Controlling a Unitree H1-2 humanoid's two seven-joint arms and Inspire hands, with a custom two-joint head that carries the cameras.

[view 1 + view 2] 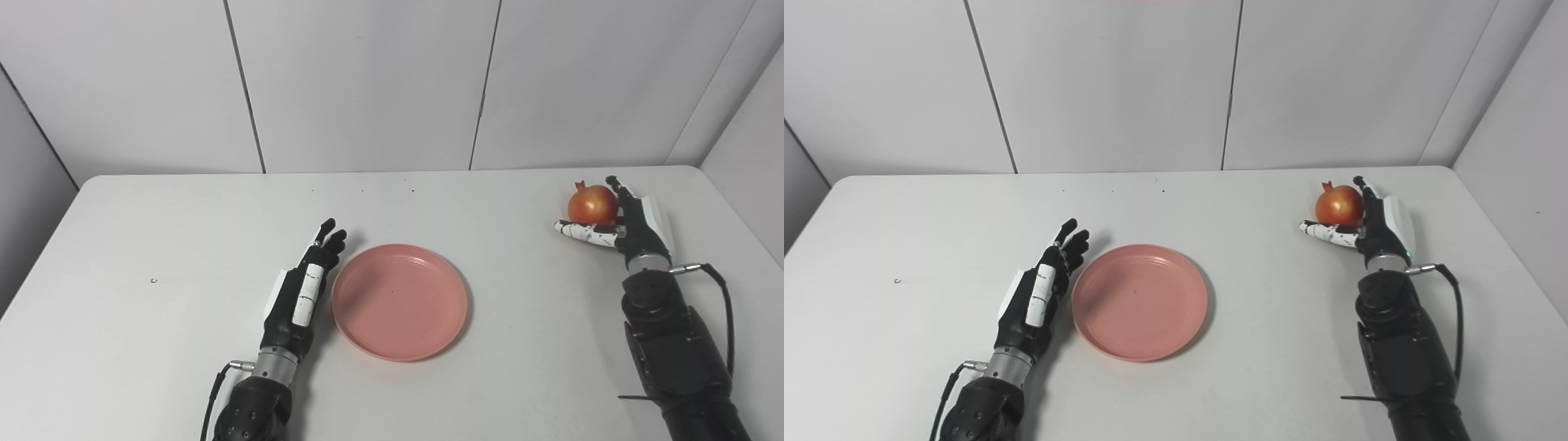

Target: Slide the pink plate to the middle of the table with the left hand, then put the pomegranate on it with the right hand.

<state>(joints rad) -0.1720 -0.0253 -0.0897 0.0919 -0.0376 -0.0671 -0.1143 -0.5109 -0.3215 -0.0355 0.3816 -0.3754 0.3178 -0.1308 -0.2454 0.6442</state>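
The pink plate (pixel 399 300) lies flat near the middle of the table (pixel 184 245). My left hand (pixel 303 288) rests on the table along the plate's left rim, fingers stretched out and apart, holding nothing. The pomegranate (pixel 591 205), red-orange with its crown up, sits at the far right of the table. My right hand (pixel 631 223) cups it from the right. The fingers stretch forward along the fruit's right side and the thumb (pixel 582 231) lies stretched in front of its base. The hand is not closed on the fruit.
White wall panels (pixel 367 86) stand right behind the table's far edge. A small dark speck (pixel 153 281) lies on the left part of the table. Bare tabletop separates the plate from the pomegranate.
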